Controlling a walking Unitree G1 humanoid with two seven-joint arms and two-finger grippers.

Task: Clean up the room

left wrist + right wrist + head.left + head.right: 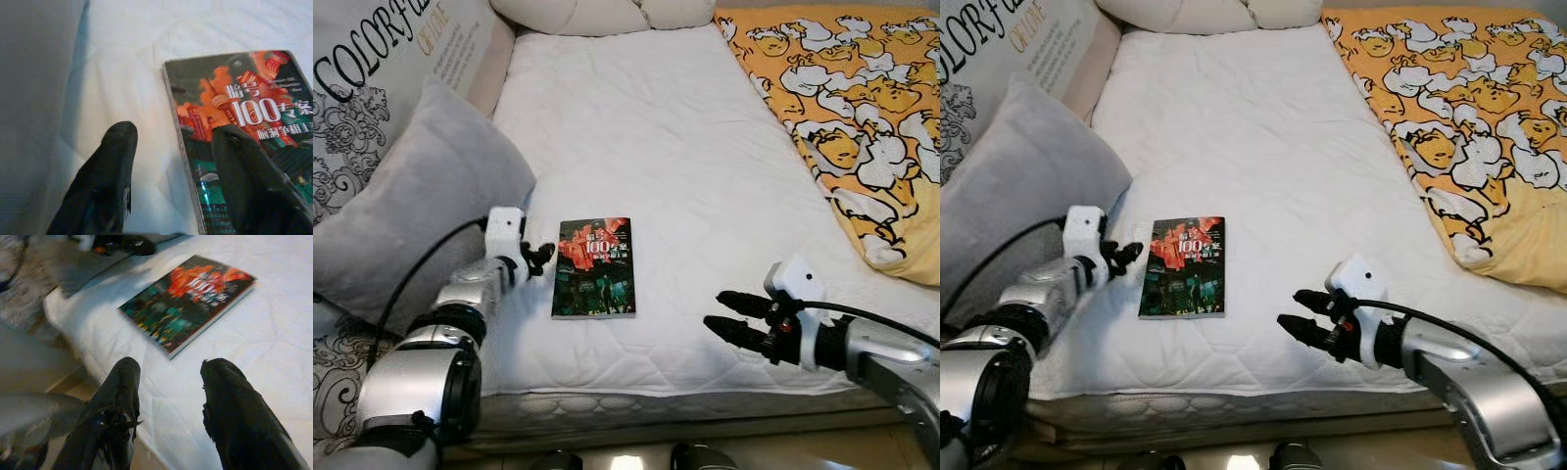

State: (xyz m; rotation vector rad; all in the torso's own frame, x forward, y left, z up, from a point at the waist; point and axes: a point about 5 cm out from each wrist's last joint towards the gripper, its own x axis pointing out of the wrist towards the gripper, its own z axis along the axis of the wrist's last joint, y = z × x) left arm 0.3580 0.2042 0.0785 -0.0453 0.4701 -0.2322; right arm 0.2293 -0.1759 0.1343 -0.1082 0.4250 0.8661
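A dark paperback book (594,266) with an orange-red cover and "100" in white lies flat on the white mattress (656,147), near its front edge. My left gripper (540,258) is open at the book's left edge; in the left wrist view one finger (252,181) hangs over the cover (244,122) and the other (105,176) over bare sheet. My right gripper (722,315) is open too, raised well above the sheet to the right of the book (188,301), with nothing between its fingers.
A grey pillow (411,206) and a printed cushion (382,69) lie against the bed's left side, close to my left arm. An orange blanket with a duck pattern (862,117) covers the right side. White pillows (607,15) sit at the head.
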